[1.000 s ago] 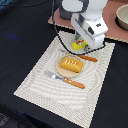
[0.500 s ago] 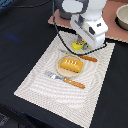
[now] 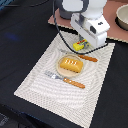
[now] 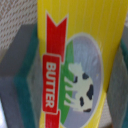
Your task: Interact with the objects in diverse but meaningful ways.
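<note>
The gripper had closed: it stayed over the placemat, fingers holding the butter box (light, stiff, slick).

Object count, exterior + wrist views

1 yellow box labelled BUTTER, also visible as 1 yellow item under the arm in the exterior view. 1 orange bread loaf on 1 tan plate. 2 pcs orange-handled cutlery: 1 fork on the near side of the plate, 1 knife on the far side. 1 striped placemat. 1 bowl at the exterior view's right edge, cropped. 1 brown board behind the mat. 1 robot arm.
</note>
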Motion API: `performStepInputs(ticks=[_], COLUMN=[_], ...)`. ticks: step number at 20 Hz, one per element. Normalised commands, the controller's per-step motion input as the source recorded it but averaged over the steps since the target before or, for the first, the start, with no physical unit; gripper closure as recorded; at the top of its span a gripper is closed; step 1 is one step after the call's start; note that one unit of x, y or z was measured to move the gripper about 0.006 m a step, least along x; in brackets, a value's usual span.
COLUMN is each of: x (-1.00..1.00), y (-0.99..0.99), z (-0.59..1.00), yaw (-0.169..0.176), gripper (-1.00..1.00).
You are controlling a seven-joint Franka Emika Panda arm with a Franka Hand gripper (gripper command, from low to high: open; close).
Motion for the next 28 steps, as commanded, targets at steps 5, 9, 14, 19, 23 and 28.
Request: performStepInputs(ticks=[5, 9, 14, 19, 23, 28], x=[-0.03, 0.09, 0.14, 0.06, 0.03, 0.02], y=[-0.47, -0.86, -0.97, -0.96, -0.96, -0.98], z=[0.99, 0.76, 0.6, 0.32, 0.08, 0.08], yaw=[-0.024, -0.002, 0.0, 0.0, 0.0, 0.0], gripper=[1.0, 1.0, 1.0, 1.0, 1.0, 1.0])
